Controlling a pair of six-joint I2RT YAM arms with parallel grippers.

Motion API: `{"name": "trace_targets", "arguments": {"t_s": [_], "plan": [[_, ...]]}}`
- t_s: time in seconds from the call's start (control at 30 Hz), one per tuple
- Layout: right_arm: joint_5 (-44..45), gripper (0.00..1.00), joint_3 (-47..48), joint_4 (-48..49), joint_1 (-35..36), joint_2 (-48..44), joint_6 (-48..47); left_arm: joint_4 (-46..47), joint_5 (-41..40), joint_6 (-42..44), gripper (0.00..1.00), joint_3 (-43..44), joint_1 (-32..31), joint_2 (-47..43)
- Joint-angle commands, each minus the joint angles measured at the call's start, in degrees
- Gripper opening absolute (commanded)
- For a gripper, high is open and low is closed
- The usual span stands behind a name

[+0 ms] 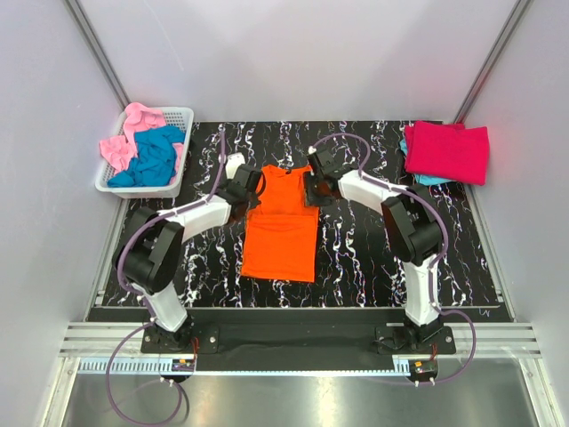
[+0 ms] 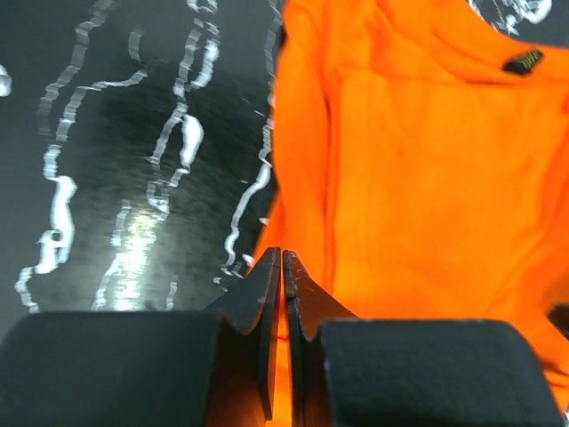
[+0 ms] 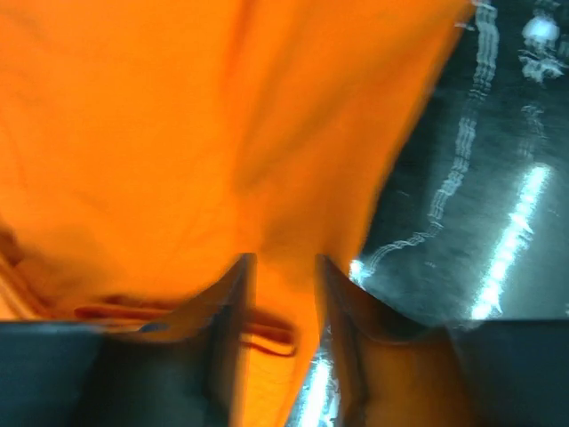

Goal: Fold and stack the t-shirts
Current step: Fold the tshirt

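Top external, quick: where's the task item? (QA)

I see the orange t-shirt [image 1: 282, 233] flat on the black marbled table [image 1: 373, 258], centre, collar at the far end, between my two arms. (op)

Grippers? (QA)

Left gripper [image 1: 252, 189] sits at the shirt's left edge up by the collar. Left wrist view has its fingers pressed nearly together with orange cloth below them, not pinched. Right gripper [image 1: 313, 189] is at the right edge, same height. Right wrist view is blurred: jaws apart, orange cloth in the gap, and I can't tell if it's clamped or loose. (op)

Other shirts? (QA)

Crimson-pink t-shirt [image 1: 449, 151] folded at the table's far right, lying on a folded teal t-shirt [image 1: 425, 180] that peeks out underneath. White basket [image 1: 174, 114] far left holds a teal blue t-shirt [image 1: 158, 156] and a light pink t-shirt [image 1: 133, 124], both crumpled. (op)
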Motion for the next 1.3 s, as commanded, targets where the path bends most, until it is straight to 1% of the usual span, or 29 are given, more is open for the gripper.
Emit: {"name": "trace_targets", "arguments": {"t_s": [0.0, 0.03, 0.07, 0.13, 0.17, 0.23, 0.27, 0.33, 0.37, 0.4, 0.47, 0.5, 0.57, 0.6, 0.63, 0.7, 0.73, 0.8, 0.93, 0.97, 1.17, 1.2, 1.27], "plan": [[6.17, 0.54, -3.02, 0.83, -1.8, -6.78, 0.66, 0.46, -6.46, -0.4, 0.09, 0.27, 0.28, -5.49], [7.84, 0.71, -4.42, 0.66, -1.8, -8.29, 0.84, -1.64, -6.2, -1.19, 0.14, -0.34, 0.28, -8.12], [9.25, 0.77, -7.74, 0.74, -1.8, -9.87, 0.93, -2.53, -5.59, -1.72, 0.19, -1.74, 0.28, -9.45], [10.05, 0.81, -11.19, 0.66, -1.8, -14.0, 1.19, -4.82, -3.22, -2.69, 0.28, -3.59, 0.19, -13.56], [10.66, 0.82, -14.6, 0.66, -1.8, -15.41, 1.62, -5.34, -2.34, -2.86, 0.33, -5.78, 0.19, -14.9], [11.46, 0.82, -17.87, 0.22, -1.8, -19.45, 2.41, -7.36, -0.67, -3.04, 0.4, -7.99, 0.19, -18.75], [10.5, 0.81, -21.28, 0.13, -1.8, -21.03, 3.29, -8.07, -0.05, -3.04, 0.45, -9.65, 0.19, -19.99], [8.66, 0.79, -24.37, 0.04, -1.72, -25.08, 4.52, -10.34, 3.28, -2.78, 0.46, -11.15, 0.28, -23.06], [7.34, 0.78, -27.34, 0.04, -1.63, -26.48, 5.14, -10.71, 5.21, -2.69, 0.46, -12.73, 0.28, -24.04], [4.72, 0.77, -28.77, 0.04, -1.28, -29.19, 6.8, -11.14, 9.4, -2.95, 0.47, -13.44, 0.28, -24.83], [2.51, 0.77, -32.71, 0.3, -0.05, -31.93, 8.39, -11.68, 13.56, -4.0, 0.47, -16.33, 0.28, -26.77], [1.97, 0.78, -33.95, 0.48, 1.52, -34.21, 9.09, -11.59, 17.67, -5.57, 0.47, -17.57, 0.28, -27.3], [0.57, 0.78, -37.63, 1.88, 3.46, -36.33, 11.19, -9.22, 21.21, -7.51, 0.48, -22.2, 0.37, -28.79], [0.3, 0.78, -38.96, 2.76, 4.51, -38.34, 12.08, -6.78, 24.44, -9.0, 0.48, -23.98, 0.37, -29.06], [0.3, 0.78, -40.28, 3.55, 6.0, -39.23, 12.96, -5.71, 25.61, -9.8, 0.48, -27.3, 0.71, -29.41], [0.3, 0.78, -44.06, 5.57, 7.24, -41.95, 15.33, -2.3, 29.02, -11.9, 0.48, -30.66, 1.24, -30.02], [-1.44, 0.78, -46.6, 6.54, 7.6, -42.92, 15.95, -1.23, 30.18, -12.53, 0.48, -33.54, 1.59, -30.9], [-3.74, 0.78, -48.81, 9.0, 7.69, -44.86, 17.71, -0.6, 31.59, -14.02, 0.48, -35.59, 1.86, -32.22], [-7.26, 0.77, -54.6, 14.53, 8.74, -45.75, 20.61, -2.53, 31.33, -15.08, 0.48, -38.75, 1.86, -37.31], [-8.22, 0.77, -55.32, 17.07, 9.18, -45.05, 21.48, -2.88, 31.33, -15.26, 0.48, -39.02, 1.95, -38.02], [-9.64, 0.74, -57.26, 24.37, 11.29, -39.69, 24.04, -8.5, 30.72, -16.13, 0.48, -38.58, 1.95, -40.22], [-9.81, 0.73, -57.26, 24.91, 11.73, -38.98, 24.3, -10.43, 30.54, -16.83, 0.48, -38.41, 1.95, -40.4], [-9.99, 0.72, -56.99, 26.05, 12.17, -37.23, 24.83, -10.88, 30.71, -17.36, 0.48, -38.58, 1.95, -40.92]]}}
